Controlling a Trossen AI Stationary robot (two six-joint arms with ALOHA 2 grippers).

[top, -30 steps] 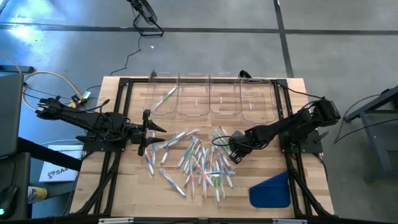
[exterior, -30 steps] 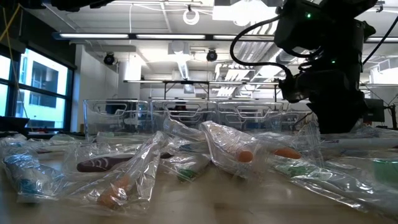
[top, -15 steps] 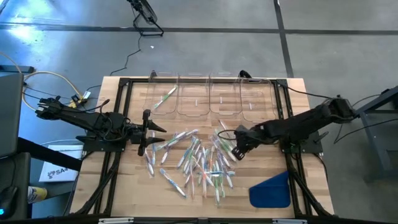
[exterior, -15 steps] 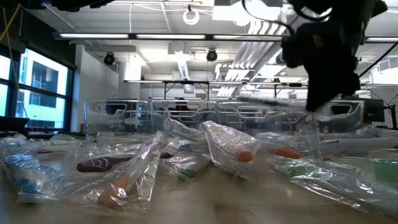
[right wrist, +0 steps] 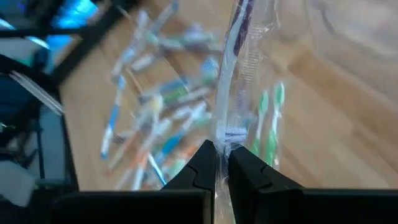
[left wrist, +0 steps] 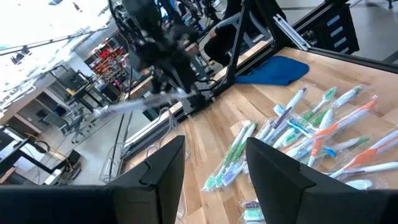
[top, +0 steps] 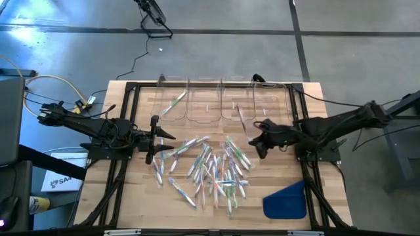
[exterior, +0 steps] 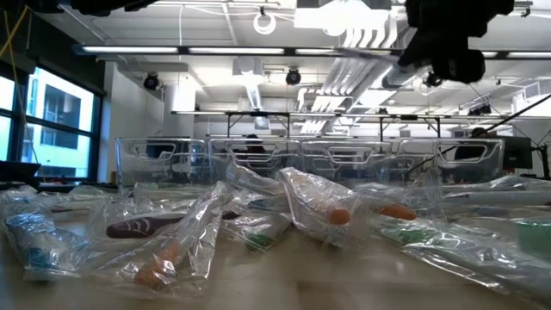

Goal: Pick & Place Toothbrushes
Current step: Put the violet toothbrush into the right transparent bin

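Probably purple toothbrush [right wrist: 239, 37] in crinkly clear wrap, pinched by right gripper [right wrist: 221, 163].

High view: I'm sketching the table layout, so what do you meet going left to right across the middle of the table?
Left gripper, open beside the pile → heap of toothbrushes → right gripper, shut on a wrapped toothbrush → blue cloth, nearer the front edge.

This is a big industrial lab: grey concrete floor [top: 216, 56], long ceiling lights [exterior: 189, 50], open ducts, and metal racks [left wrist: 109, 53] behind.
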